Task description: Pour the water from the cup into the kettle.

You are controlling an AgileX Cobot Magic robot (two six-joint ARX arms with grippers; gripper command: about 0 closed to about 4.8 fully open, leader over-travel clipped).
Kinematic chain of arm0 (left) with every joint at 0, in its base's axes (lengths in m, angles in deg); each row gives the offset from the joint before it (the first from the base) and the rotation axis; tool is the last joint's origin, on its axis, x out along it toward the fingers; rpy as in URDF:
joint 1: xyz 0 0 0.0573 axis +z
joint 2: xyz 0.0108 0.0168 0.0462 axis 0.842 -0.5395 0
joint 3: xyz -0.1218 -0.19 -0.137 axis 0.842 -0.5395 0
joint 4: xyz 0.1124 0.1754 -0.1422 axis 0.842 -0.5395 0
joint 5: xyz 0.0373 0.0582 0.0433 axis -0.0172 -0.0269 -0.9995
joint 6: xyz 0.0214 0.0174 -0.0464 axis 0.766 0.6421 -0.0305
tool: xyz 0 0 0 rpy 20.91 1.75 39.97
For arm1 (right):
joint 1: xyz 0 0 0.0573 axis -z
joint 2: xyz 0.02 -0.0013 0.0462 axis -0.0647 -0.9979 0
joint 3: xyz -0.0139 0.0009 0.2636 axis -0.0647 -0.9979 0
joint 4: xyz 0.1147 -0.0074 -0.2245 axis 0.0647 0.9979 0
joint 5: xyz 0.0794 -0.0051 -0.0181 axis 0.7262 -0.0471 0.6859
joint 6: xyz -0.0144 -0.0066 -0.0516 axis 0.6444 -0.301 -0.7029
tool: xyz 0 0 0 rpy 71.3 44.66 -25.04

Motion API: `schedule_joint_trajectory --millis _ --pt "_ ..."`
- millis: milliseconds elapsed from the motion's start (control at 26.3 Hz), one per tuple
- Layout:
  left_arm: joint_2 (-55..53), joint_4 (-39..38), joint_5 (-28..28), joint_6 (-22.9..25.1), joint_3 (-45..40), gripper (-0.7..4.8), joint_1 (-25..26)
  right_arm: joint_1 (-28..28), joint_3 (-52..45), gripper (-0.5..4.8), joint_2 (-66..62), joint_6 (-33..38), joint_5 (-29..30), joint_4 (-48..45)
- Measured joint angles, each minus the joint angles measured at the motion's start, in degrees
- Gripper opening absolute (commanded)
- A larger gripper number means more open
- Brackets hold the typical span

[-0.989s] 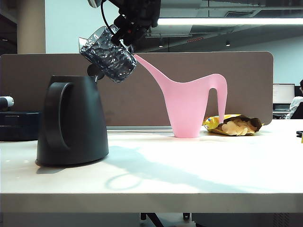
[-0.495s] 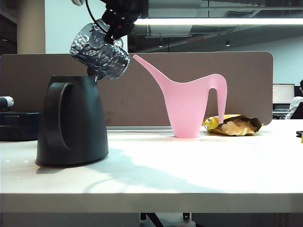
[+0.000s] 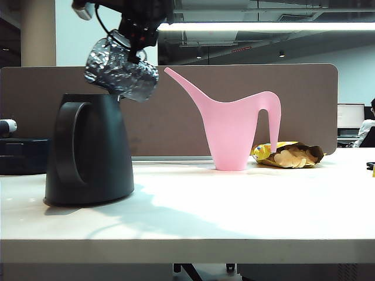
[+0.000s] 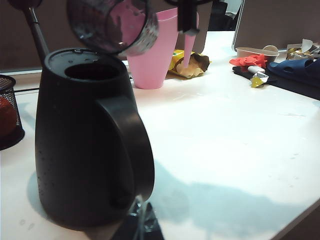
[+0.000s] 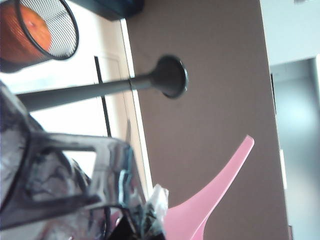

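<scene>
Cup [image 3: 121,68] held tipped directly above the kettle [image 3: 89,150], mouth still angled slightly up; long axis slants, base low, lip higher over the opening. Right gripper [image 3: 136,40] above the cup, fingers clamped tight on its handle. Left gripper [image 4: 136,226] parked low beside the kettle's base, idle; fully shut on nothing. Pour hinges on keeping lip over the opening.

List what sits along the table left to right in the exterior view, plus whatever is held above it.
kettle → cup, tipped above the kettle's top in the right pincer, which is shut on its handle → pink watering can → open snack bag. The left pincer is not seen in this view.
</scene>
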Motion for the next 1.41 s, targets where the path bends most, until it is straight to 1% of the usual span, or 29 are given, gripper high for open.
schedule_joint_trajectory --millis 114,266,799,1408 --pt "0.00 0.00 0.00 0.00 0.00 -0.05 0.00 -0.55 0.02 -0.08 -0.37 -0.79 -0.15 -1.25" --pt "0.00 0.00 0.00 0.02 0.00 -0.05 0.00 -1.27 0.35 -0.08 -1.27 -4.28 -1.64 -2.69" --pt "0.00 0.00 0.00 0.02 0.00 -0.05 0.00 -1.64 0.33 -0.08 -1.57 -11.28 -2.64 -4.33" --pt "0.00 -0.70 0.00 0.02 0.00 -0.05 0.00 -2.97 0.31 -0.08 -2.01 -15.76 -2.71 -6.36"
